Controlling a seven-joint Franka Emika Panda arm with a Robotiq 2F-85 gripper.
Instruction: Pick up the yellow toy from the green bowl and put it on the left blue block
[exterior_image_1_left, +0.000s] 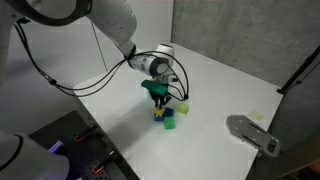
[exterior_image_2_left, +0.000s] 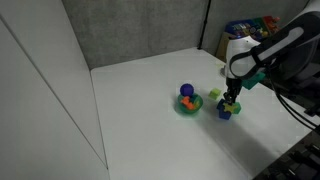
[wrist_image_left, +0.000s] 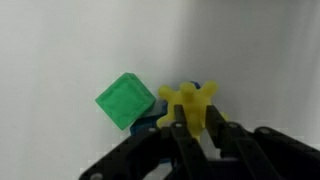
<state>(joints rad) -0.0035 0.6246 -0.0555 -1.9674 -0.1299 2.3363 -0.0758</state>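
My gripper (wrist_image_left: 198, 128) is opening around the yellow toy (wrist_image_left: 187, 103), a star-like piece, right above a dark blue block (wrist_image_left: 150, 118). I cannot tell whether toy and block touch. A green cube (wrist_image_left: 125, 100) lies against that block. In both exterior views the gripper (exterior_image_1_left: 157, 100) (exterior_image_2_left: 232, 99) hangs over the blue block (exterior_image_1_left: 160, 117) (exterior_image_2_left: 226, 113). The green bowl (exterior_image_2_left: 187, 108) stands beside it, holding a blue ball-like toy (exterior_image_2_left: 186, 91) and a red-orange toy (exterior_image_2_left: 189, 102). The bowl is hidden in the other views.
A green cube (exterior_image_1_left: 170, 124) and a light-green cube (exterior_image_1_left: 183, 106) sit close to the blue block. A flat grey object (exterior_image_1_left: 252, 133) lies on the white table (exterior_image_1_left: 215, 90) further off. Coloured clutter (exterior_image_2_left: 250, 27) stands beyond the table's far corner.
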